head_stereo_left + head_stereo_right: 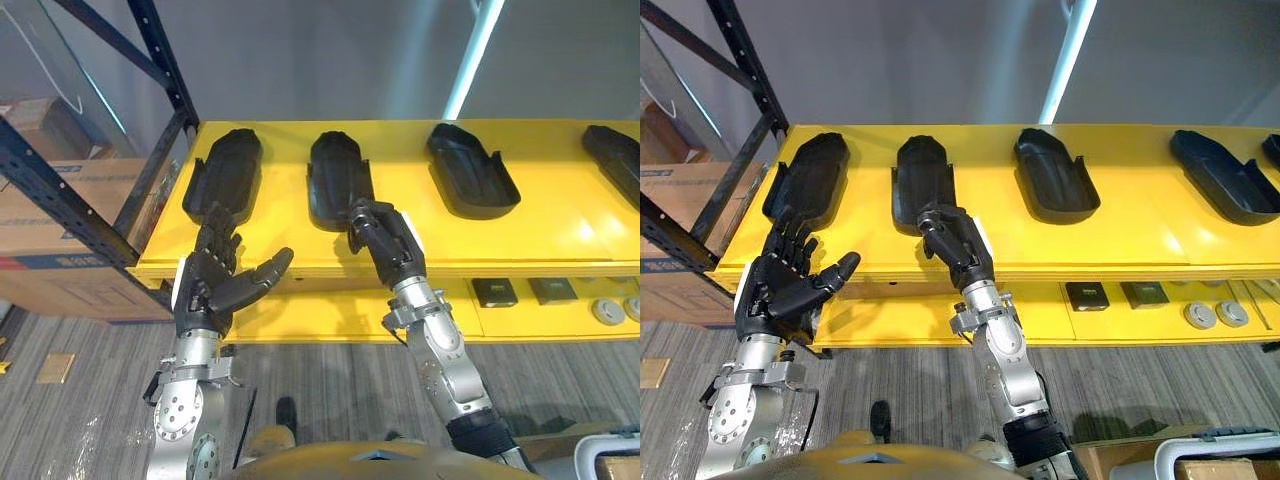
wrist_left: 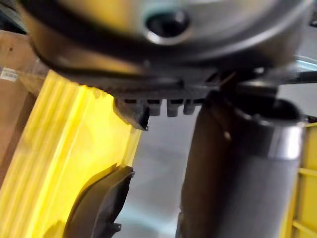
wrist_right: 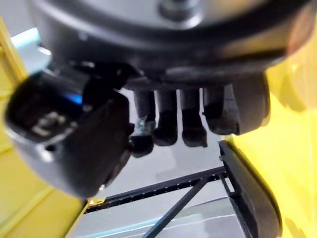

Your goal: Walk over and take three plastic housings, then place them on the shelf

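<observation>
Several black plastic housings lie in a row on a yellow shelf top [image 1: 560,235]. My left hand [image 1: 205,280] is open at the front edge, thumb spread to the right, fingertips just short of the leftmost housing [image 1: 225,170], whose end shows in the left wrist view [image 2: 99,203]. My right hand [image 1: 390,245] reaches over the front edge with loosely bent fingers at the near end of the second housing [image 1: 338,175]; nothing sits between its thumb and fingers. That housing's edge shows beside the hand [image 3: 250,198]. A third housing [image 1: 470,170] and a fourth [image 1: 615,160] lie further right.
A dark blue rack frame [image 1: 160,60] stands at the left with cardboard boxes [image 1: 50,230] behind it. A lower yellow ledge holds small dark square parts [image 1: 495,292] and round white parts [image 1: 608,311]. Grey floor lies below.
</observation>
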{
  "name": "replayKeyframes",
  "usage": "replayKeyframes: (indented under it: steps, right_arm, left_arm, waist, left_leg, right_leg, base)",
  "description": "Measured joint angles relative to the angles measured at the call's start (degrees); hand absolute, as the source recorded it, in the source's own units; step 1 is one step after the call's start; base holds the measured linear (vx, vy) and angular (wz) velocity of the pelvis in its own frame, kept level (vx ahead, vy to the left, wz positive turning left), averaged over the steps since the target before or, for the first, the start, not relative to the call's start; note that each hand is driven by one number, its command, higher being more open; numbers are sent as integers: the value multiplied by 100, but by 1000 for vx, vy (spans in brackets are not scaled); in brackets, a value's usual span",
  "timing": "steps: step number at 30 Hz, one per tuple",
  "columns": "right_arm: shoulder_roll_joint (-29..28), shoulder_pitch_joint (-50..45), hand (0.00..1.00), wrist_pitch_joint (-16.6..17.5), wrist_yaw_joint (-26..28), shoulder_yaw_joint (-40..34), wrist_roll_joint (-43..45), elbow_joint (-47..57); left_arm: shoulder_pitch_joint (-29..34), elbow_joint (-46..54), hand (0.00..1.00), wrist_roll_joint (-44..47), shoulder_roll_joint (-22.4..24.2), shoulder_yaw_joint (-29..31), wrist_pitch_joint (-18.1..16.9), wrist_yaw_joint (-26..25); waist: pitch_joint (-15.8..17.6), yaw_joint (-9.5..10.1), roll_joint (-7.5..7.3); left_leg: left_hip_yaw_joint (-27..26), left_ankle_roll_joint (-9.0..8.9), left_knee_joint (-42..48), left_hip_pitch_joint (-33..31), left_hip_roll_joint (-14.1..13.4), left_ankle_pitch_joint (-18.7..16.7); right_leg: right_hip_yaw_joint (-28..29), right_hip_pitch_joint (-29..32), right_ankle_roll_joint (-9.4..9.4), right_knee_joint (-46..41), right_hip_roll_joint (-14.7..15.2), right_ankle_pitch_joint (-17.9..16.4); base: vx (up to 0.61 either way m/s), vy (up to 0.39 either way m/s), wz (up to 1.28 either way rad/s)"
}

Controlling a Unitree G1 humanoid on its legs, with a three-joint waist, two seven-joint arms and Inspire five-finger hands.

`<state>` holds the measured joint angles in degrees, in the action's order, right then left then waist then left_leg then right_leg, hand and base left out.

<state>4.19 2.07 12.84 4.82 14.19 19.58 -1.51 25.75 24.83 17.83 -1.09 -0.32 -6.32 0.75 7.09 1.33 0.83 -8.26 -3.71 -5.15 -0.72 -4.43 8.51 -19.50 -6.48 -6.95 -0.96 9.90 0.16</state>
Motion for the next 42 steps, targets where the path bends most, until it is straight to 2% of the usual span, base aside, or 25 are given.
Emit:
replayKeyframes:
  steps: [9,12,20,27,42]
  right_arm:
    - [-80,386,0,12,-339,-63,159,-307]
    - [-159,393,0,12,-401,-86,159,-426]
    - [-215,520,0,11,-571,-117,137,-608]
    - [-214,689,0,11,-711,-118,107,-734]
    - [-214,1028,0,45,-1173,-131,-132,-818]
  left_arm:
    - [187,0,100,1,-1,-435,58,-100]
    - [184,1,100,11,0,-437,57,-147]
    - [192,-45,100,47,-5,-541,57,-155]
    - [204,-246,100,234,-5,-687,56,-198]
    - [266,-267,100,236,-3,-827,53,-212]
  waist:
    - [236,13,198]
    - [247,25,218]
    - [403,15,389]
    - [505,10,468]
    - [569,3,611]
  left_leg:
    - [154,-43,2,-136,10,70]
    - [227,-44,3,-134,15,80]
    - [326,-7,6,-103,125,134]
    - [351,-29,9,-101,205,120]
    - [368,-36,25,-80,238,138]
  right_leg:
    - [-215,49,21,-120,17,-85]
    - [-271,130,-9,-412,94,-250]
    - [-254,374,-43,-1140,335,-670]
    - [-239,554,-46,-1610,505,-919]
    - [-232,652,-35,-1914,603,-1079]
  base:
    - [-23,-1,14]
    - [22,-19,13]
    - [10,-17,6]
    - [-10,-19,3]
    - [-1,-11,0]
